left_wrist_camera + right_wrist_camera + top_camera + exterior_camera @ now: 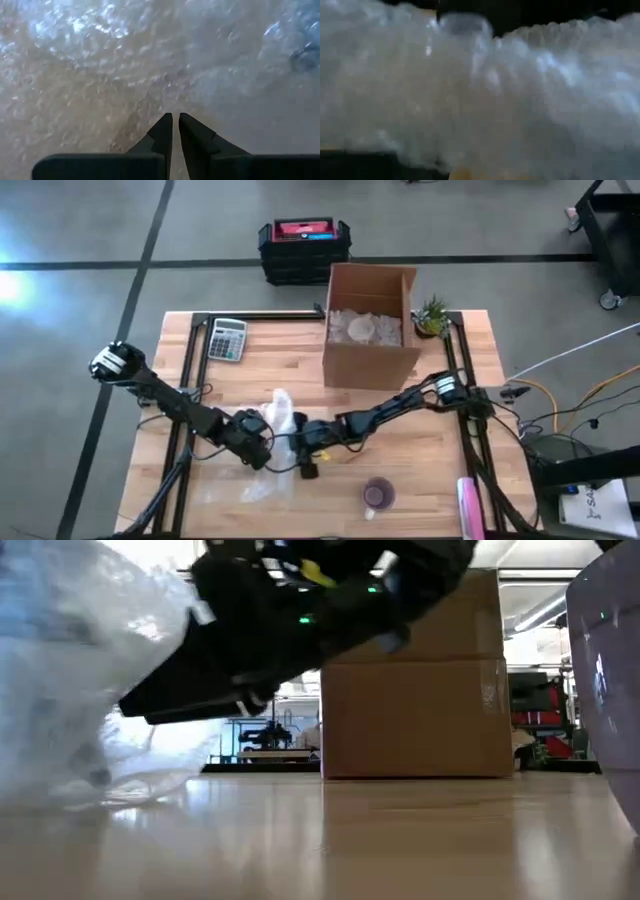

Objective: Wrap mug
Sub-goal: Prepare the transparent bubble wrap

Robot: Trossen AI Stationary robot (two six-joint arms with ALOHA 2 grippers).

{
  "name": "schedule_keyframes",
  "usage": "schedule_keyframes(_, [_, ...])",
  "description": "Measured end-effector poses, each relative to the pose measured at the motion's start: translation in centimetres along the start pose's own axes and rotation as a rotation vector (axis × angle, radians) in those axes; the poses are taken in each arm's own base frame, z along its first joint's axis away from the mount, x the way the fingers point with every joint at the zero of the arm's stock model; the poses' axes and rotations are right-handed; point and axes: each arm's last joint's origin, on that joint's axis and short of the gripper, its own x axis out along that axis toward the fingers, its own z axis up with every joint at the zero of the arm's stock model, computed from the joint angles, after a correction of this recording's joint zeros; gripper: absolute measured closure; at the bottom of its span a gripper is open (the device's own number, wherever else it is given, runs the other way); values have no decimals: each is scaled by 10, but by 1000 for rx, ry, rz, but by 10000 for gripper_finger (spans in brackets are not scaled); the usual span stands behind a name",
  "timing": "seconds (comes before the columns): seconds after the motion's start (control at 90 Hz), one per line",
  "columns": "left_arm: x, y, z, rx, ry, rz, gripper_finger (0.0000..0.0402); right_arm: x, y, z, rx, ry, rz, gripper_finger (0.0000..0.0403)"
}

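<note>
Bubble wrap (278, 420) hides the right gripper (303, 442), state unclear; left gripper (175, 127) nearly pressed together against it; mug (378, 496) stands apart near the bench's (420, 450) front edge.

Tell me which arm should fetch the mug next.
Right, probably. The mug stands at the table's near edge, on the right arm's side of the bubble wrap. The right gripper is nearer it than the left gripper, which is shut on the wrap and would have to reach past the right arm.
</note>
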Motion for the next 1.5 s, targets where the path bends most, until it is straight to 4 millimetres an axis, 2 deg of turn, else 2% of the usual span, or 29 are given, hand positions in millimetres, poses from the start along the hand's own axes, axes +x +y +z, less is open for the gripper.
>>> schedule_keyframes(0.289, [0,-2,1,11,-10,-21,381,47,-7,-18,35,38,-39,204])
schedule_keyframes(0.389, [0,-2,1,10,-13,-26,381,52,-10,-21,20,167,-48,204])
schedule_keyframes(0.511, [0,-2,0,13,-2,-21,381,45,-12,-23,-53,360,-87,204])
schedule_keyframes(0.689, [0,0,-1,17,15,-13,381,19,-12,-22,-90,632,-87,204])
schedule_keyframes(0.922, [0,1,-1,21,31,-8,381,-31,-5,-14,-77,983,-67,204])
schedule_keyframes(1.078, [0,1,-2,22,33,-4,381,-60,3,-25,-60,1206,-48,204])
schedule_keyframes(1.178, [0,1,-2,20,33,-4,381,-76,4,-32,-55,1259,-46,204])
schedule_keyframes(1.389, [0,1,-2,18,27,-1,381,-123,2,-51,-17,1369,-75,204])
schedule_keyframes(1.5, [0,2,-1,22,6,10,381,-149,1,-48,15,1350,-102,204])
